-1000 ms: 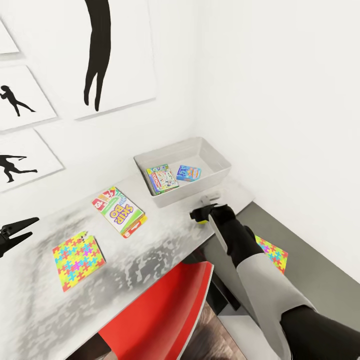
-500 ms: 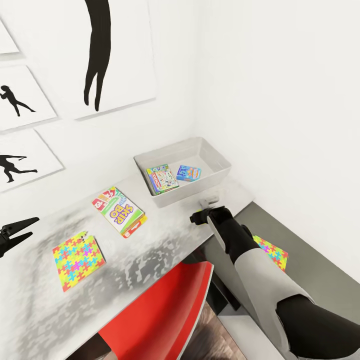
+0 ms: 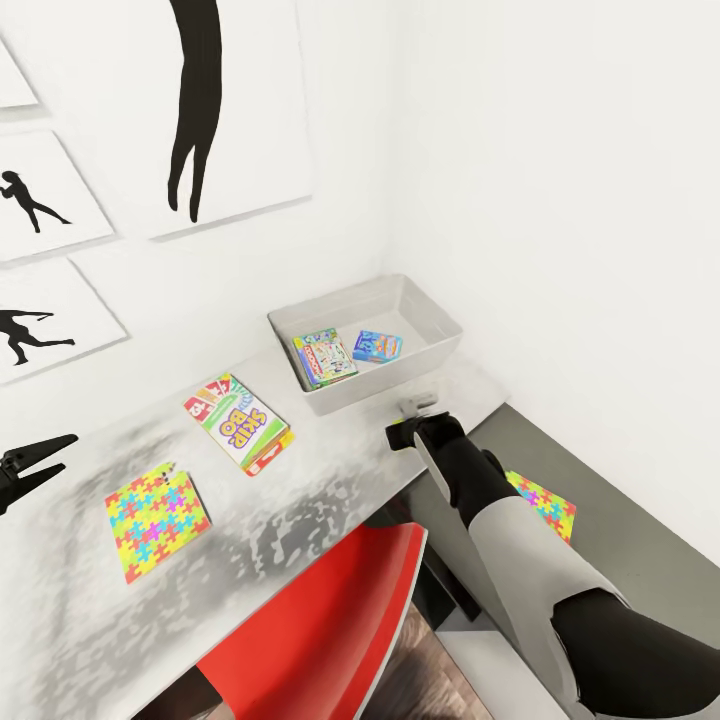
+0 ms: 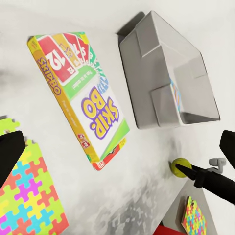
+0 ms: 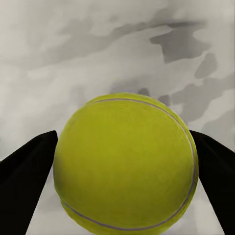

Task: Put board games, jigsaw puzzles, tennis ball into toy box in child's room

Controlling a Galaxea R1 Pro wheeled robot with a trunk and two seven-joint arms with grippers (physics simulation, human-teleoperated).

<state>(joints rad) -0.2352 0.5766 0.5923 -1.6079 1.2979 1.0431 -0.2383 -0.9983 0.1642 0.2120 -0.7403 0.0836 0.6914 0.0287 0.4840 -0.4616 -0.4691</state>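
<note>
The small yellow-green tennis ball (image 5: 125,164) is being bracketed by the right gripper's (image 3: 405,432) parted jaws; if squeezed off-centre, it could roll away

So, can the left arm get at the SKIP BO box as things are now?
Probably yes. The SKIP BO box lies flat on the table with bare tabletop around it, and nothing stands between it and the left gripper, which hangs open off to its side. The right gripper is busy at the ball.

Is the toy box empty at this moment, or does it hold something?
Not empty: the toy box holds two board games, a green-white one and a smaller blue one.
</note>
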